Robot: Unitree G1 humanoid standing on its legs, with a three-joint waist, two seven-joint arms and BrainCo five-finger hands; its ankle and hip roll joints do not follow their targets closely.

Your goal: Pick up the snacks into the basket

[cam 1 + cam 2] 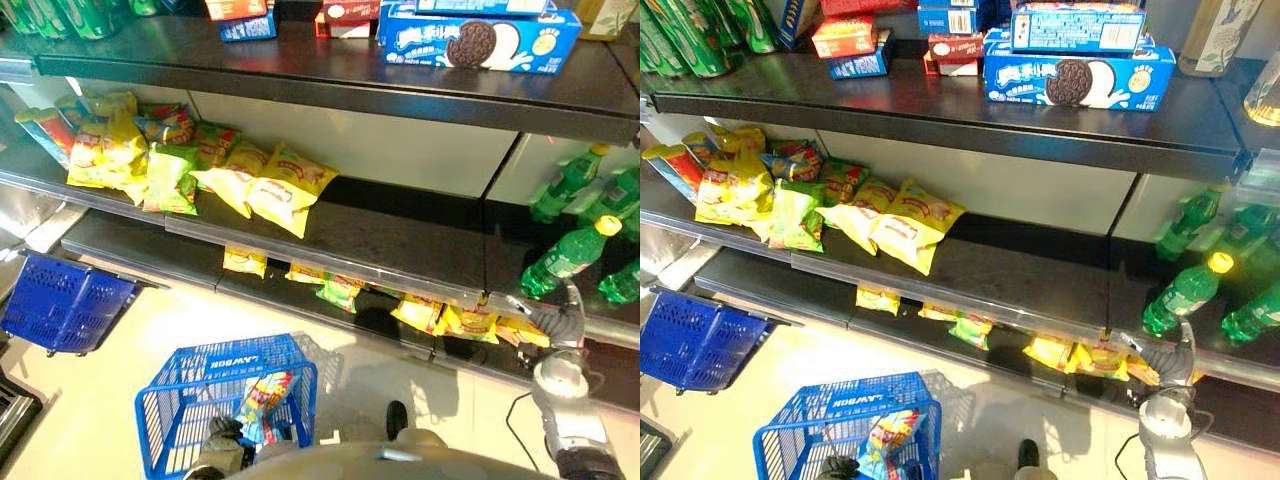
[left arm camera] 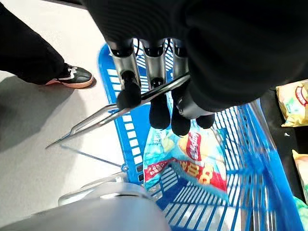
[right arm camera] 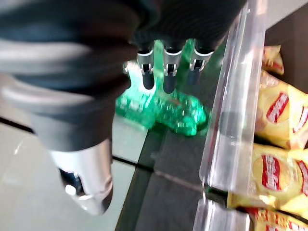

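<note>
Left hand [image 2: 159,82] fingers curl round the basket [image 1: 190,400] handle, snack bag [image 2: 192,159] below them inside; right hand [image 3: 166,72] fingers relaxed.

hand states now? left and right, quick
Left hand: shut on the metal handle of the blue plastic basket.
Right hand: open, holding nothing, by the green plastic bottles.

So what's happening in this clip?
The robot's left hand is curled round the metal handle of a blue plastic basket, which holds one colourful snack bag. Its right hand is raised by the shelf edge near the green bottles, holding nothing. Yellow snack bags lie on the dark shelves.
</note>
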